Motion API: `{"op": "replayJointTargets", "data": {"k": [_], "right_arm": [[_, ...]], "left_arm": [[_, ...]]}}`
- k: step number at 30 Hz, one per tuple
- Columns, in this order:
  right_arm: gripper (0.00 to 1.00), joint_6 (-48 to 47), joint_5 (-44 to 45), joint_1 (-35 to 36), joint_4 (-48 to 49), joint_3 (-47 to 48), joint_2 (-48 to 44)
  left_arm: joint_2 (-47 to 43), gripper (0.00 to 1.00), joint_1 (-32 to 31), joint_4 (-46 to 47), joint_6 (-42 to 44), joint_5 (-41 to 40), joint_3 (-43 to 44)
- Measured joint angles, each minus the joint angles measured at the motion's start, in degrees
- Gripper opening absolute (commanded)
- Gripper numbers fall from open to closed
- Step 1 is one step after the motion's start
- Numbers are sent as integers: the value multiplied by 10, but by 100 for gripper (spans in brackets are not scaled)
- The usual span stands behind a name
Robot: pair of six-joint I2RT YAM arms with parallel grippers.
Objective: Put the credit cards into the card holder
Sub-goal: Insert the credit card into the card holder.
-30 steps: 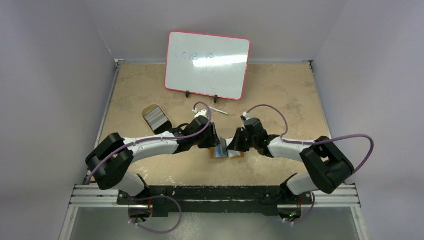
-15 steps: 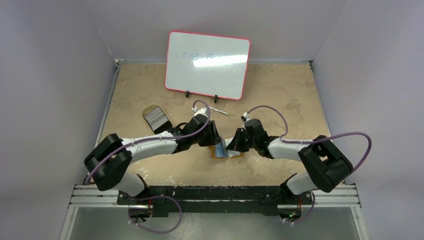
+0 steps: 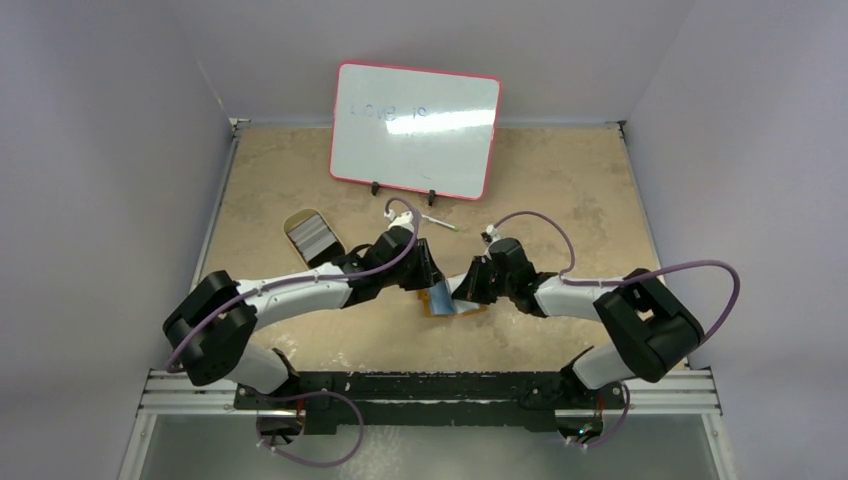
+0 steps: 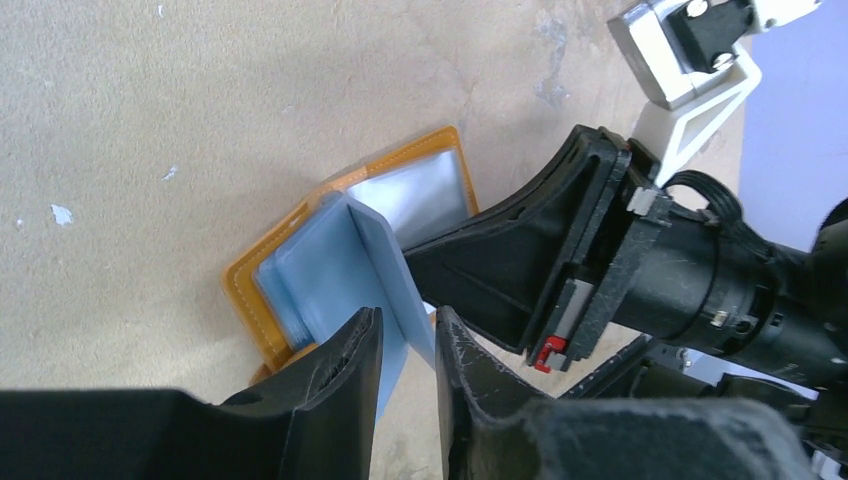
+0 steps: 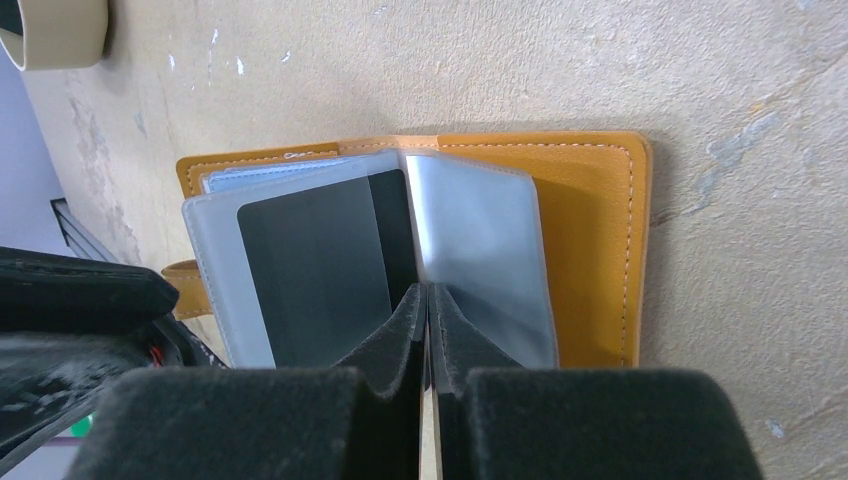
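The orange-tan card holder [image 3: 474,309] lies open between my two grippers, its clear bluish sleeves fanned up. In the left wrist view, one sleeve [image 4: 375,260] stands upright from the holder [image 4: 243,290]. My left gripper [image 4: 405,335] is closing on that sleeve's upper edge. In the right wrist view, a black card [image 5: 310,270] sits inside the left sleeve of the holder [image 5: 590,250]. My right gripper [image 5: 428,300] is shut, its tips at the fold between two sleeves. The other cards are in a tan tin dish.
A whiteboard [image 3: 415,130] stands at the back. An oval tan tin dish [image 3: 313,237] lies back left of the holder and shows at the corner of the right wrist view [image 5: 50,30]. A slim pen [image 3: 438,222] lies just behind the grippers. The arms nearly touch.
The left gripper has risen slightly, and the bluish sleeve stands a little higher. The holder stays in place.
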Motion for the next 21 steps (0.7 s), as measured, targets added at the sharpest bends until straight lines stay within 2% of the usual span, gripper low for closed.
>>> {"op": "replayJointTargets", "data": {"k": [5,14,21], "right_arm": [[4,0,0,0,0,0,0],[11,-3,2,0,-8,1,-4],[13,-21,36,0,-116,12,-83]], "left_arm": [[29,9,0,7,0,3,2],[92,7,0,7,1,12,22],[125,9,0,6,6,23,69]]}}
